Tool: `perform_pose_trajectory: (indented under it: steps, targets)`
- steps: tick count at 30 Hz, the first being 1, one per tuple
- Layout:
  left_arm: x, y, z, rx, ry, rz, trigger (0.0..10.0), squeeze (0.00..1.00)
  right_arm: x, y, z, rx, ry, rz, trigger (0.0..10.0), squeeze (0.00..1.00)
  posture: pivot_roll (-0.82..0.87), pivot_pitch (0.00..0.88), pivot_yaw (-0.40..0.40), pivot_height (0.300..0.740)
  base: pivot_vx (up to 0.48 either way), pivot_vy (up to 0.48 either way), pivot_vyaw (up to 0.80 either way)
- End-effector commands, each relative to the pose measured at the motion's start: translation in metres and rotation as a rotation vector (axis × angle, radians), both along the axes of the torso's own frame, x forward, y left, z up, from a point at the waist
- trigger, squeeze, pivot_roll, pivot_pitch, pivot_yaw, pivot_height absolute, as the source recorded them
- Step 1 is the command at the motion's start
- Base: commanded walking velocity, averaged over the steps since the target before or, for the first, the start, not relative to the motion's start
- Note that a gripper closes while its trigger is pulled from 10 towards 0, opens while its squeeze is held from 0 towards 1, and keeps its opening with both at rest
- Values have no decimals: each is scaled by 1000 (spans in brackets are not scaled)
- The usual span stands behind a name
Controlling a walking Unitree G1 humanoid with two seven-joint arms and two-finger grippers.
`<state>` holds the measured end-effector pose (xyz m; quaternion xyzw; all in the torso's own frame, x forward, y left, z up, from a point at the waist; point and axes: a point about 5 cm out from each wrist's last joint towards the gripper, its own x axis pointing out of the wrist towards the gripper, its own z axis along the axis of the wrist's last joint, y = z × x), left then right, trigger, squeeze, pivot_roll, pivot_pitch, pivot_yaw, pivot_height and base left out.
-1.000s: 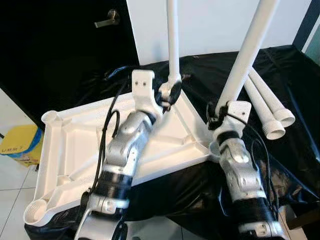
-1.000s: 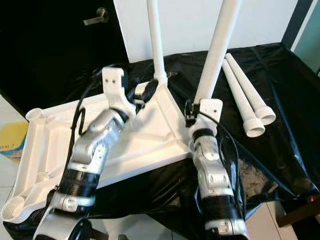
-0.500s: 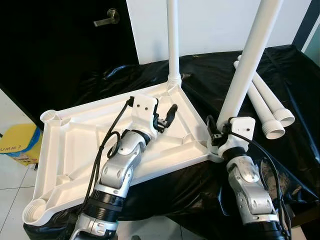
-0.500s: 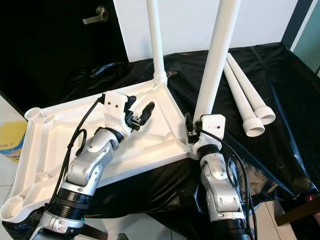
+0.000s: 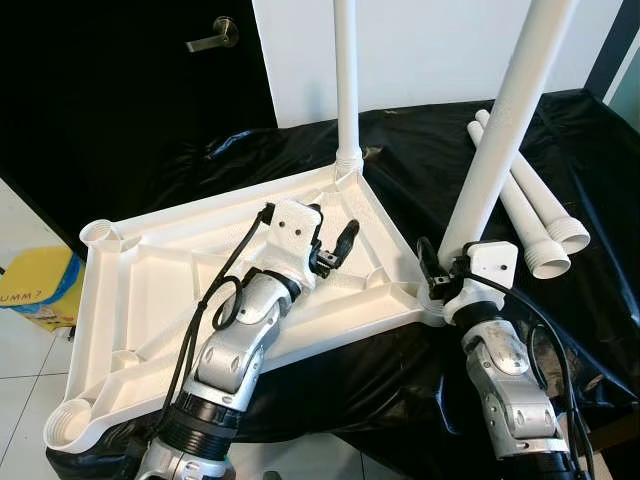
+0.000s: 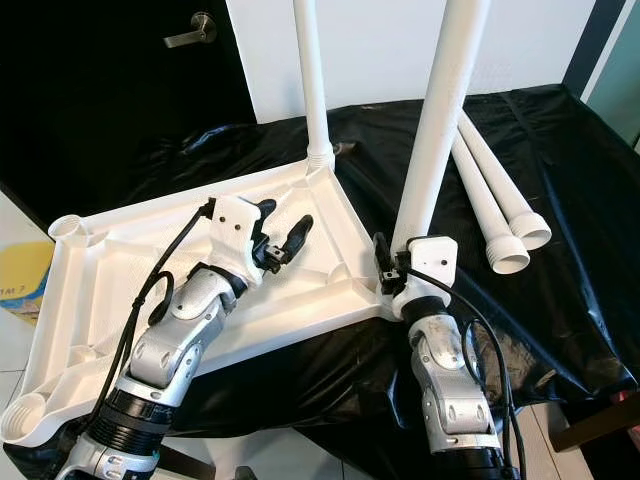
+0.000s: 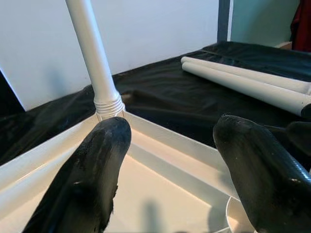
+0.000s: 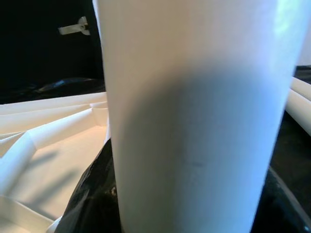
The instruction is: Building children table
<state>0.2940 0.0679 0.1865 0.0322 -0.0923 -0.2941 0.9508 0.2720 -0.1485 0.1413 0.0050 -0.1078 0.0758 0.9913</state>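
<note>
Upside-down white tabletop (image 5: 150,290) on black sheet (image 5: 600,200), ribbed underside up, long axis running left-near to right-far. Near-corner leg (image 5: 495,150) upright, clamped in right gripper (image 5: 447,275); far-corner leg (image 5: 346,80) upright. Left gripper (image 7: 167,160) spread wide, empty, above tabletop.

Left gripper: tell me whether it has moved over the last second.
Yes. The left gripper has pulled back from the base of the far upright leg toward the robot, and now hovers with jaws open over the tabletop.
</note>
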Motion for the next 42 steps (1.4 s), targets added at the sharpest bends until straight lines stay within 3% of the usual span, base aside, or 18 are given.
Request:
perform_pose_trajectory:
  steps: [1, 25, 33, 42]
  targets:
    - [-7, -5, -3, 40, -6, -146, 10000, 0, 0, 3, -11, 0, 44, 26, 10000, 0, -139, 33, 67, 740, 0, 0, 0]
    - [-8, -3, -1, 56, -32, -143, 10000, 0, 6, 1, -25, -10, 1, 109, 10000, 0, -131, 35, 85, 740, 0, 0, 0]
    - [-8, -2, 1, 56, -37, -150, 10000, 0, -3, 3, -30, -136, -66, 178, 10000, 0, -130, 33, 95, 740, 0, 0, 0]
    - [-8, -2, 3, 54, -44, -153, 10000, 0, -7, 0, -38, -163, -69, 190, 10000, 0, -126, 29, 98, 740, 0, 0, 0]
